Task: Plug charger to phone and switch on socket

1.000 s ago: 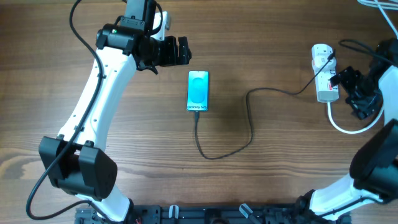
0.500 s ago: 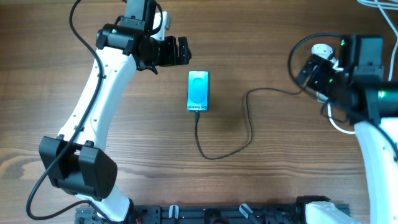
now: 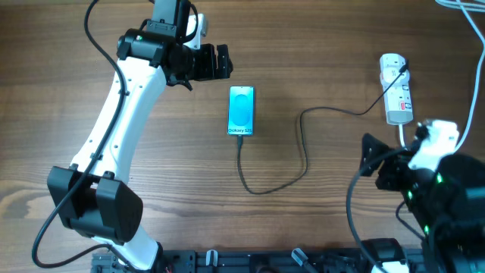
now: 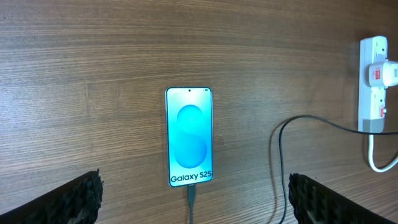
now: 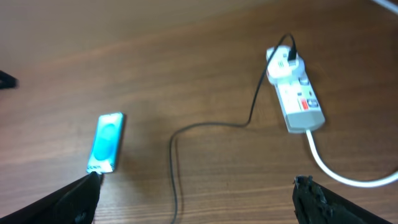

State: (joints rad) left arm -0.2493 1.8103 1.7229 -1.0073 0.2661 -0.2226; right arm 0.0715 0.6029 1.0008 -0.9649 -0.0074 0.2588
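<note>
The phone [image 3: 241, 111] lies flat mid-table with its cyan screen lit; it also shows in the left wrist view [image 4: 189, 137] and the right wrist view [image 5: 107, 142]. The dark charger cable [image 3: 303, 144] runs from the phone's lower end, where its tip [image 4: 191, 194] meets the phone, in a loop to a white plug in the socket [image 3: 396, 97]. The socket also shows in both wrist views [image 4: 372, 93] [image 5: 297, 94]. My left gripper [image 3: 225, 62] is open and empty, above and left of the phone. My right gripper [image 3: 370, 164] is open and empty, in front of the socket.
The socket's thick white cable [image 3: 405, 144] curves off toward my right arm. A thin white cable [image 3: 462, 11] crosses the far right corner. Bare wooden table [image 3: 341, 45] lies between the phone and the socket.
My right arm has swung away from the socket, first across it, then toward the front. The left arm, phone and cable have not moved.
</note>
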